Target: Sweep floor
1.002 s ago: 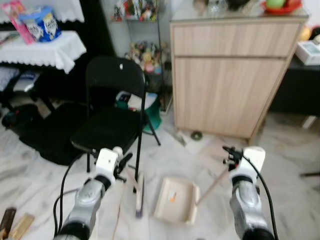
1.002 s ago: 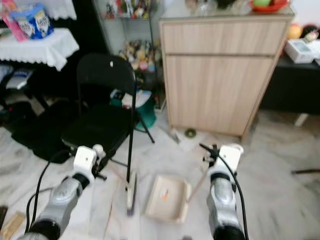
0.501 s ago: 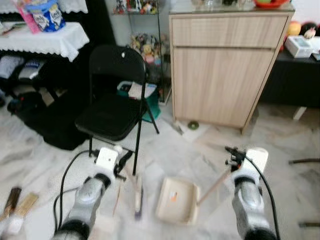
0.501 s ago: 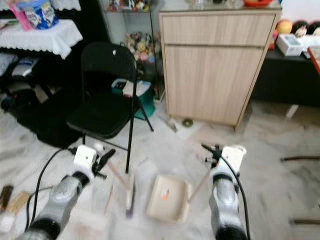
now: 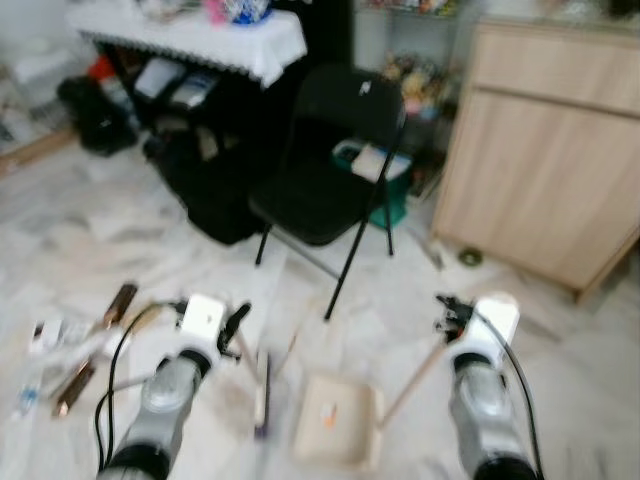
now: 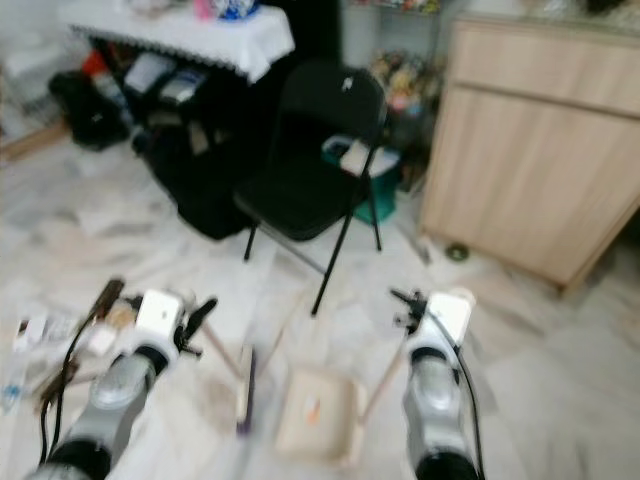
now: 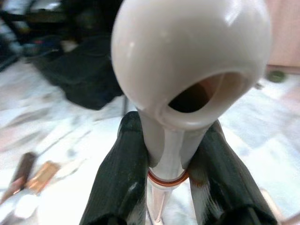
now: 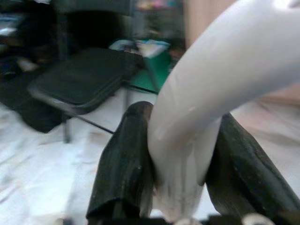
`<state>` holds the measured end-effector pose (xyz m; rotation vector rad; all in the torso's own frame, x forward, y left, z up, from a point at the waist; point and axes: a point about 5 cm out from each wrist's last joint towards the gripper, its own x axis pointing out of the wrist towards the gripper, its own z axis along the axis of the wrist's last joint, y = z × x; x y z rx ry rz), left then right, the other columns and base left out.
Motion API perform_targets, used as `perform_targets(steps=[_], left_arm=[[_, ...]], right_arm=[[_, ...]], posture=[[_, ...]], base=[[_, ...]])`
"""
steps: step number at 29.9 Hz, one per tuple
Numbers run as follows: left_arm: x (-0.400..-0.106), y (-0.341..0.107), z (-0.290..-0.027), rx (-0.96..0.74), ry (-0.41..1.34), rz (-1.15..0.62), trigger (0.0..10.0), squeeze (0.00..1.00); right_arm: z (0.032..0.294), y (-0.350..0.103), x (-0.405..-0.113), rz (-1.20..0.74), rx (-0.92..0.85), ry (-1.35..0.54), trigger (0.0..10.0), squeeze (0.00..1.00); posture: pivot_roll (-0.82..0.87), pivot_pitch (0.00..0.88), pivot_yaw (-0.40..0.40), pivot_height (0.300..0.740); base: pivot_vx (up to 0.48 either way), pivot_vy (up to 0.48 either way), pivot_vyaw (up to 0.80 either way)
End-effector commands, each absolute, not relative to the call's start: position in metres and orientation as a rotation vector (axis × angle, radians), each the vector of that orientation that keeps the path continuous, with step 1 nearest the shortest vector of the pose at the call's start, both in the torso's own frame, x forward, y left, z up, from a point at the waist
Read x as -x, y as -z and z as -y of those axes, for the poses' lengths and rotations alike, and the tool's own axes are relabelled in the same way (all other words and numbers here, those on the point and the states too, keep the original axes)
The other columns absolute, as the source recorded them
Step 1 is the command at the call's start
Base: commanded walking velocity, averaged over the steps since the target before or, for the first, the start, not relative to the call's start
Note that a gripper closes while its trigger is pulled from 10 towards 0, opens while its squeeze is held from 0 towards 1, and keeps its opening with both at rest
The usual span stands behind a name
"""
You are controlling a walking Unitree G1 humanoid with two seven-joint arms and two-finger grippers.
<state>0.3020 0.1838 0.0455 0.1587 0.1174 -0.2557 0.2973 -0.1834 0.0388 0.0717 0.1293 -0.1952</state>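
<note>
A short broom (image 5: 262,392) with a pale wooden handle stands bristles-down on the marble floor in front of me. My left gripper (image 5: 238,322) is shut on its handle just under the white knob (image 7: 187,65), black fingers (image 7: 119,187) on either side. To the right lies a cream dustpan (image 5: 335,430) with a small orange scrap in it. Its long handle (image 5: 415,372) rises to my right gripper (image 5: 445,312), which is shut on the white grip (image 8: 211,93) between its fingers (image 8: 124,164). The eye views are blurred.
A black folding chair (image 5: 330,170) stands ahead, a green basket (image 5: 385,195) behind it. A light wooden cabinet (image 5: 550,150) is at the right. A table with a white cloth (image 5: 200,30) and dark bags (image 5: 205,185) are at the back left. Several small pieces of litter (image 5: 75,350) lie on the floor at left.
The whole picture has shifted: the camera has swung left, bringing the litter on the left floor into view. Both grippers still hold broom and dustpan as before.
</note>
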Motion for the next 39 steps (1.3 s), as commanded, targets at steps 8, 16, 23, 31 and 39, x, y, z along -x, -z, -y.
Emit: perform_targets(steps=[8, 16, 23, 31, 39], left_arm=[[-0.304, -0.052, -0.191, -0.171, 0.203, -0.093, 10.0, 0.00], [-0.299, -0.046, -0.191, -0.123, 0.133, -0.089, 10.0, 0.00], [-0.294, -0.044, -0.196, -0.043, 0.022, -0.070, 10.0, 0.00], [-0.281, -0.036, -0.198, -0.043, -0.018, -0.078, 10.0, 0.00], [-0.277, -0.037, -0.201, -0.066, -0.048, -0.058, 10.0, 0.00]], right_arm=[[0.180, -0.045, -0.302, -0.101, -0.089, 0.184, 10.0, 0.00], [0.177, -0.047, -0.303, -0.091, -0.085, 0.151, 10.0, 0.00], [0.181, -0.054, -0.307, -0.059, -0.052, 0.117, 10.0, 0.00], [0.185, -0.066, -0.322, -0.042, -0.040, 0.082, 10.0, 0.00], [0.178, -0.069, -0.328, -0.042, -0.053, 0.028, 10.0, 0.00]], posture=[[-0.01, 0.050, 0.081, 0.740], [-0.02, 0.050, 0.051, 0.740], [-0.01, 0.031, 0.026, 0.740], [0.02, 0.000, -0.022, 0.740], [0.06, 0.000, -0.055, 0.740]], base=[[0.000, 0.000, 0.80], [0.000, 0.000, 0.80], [0.000, 0.000, 0.80], [0.000, 0.000, 0.80], [0.000, 0.000, 0.26]])
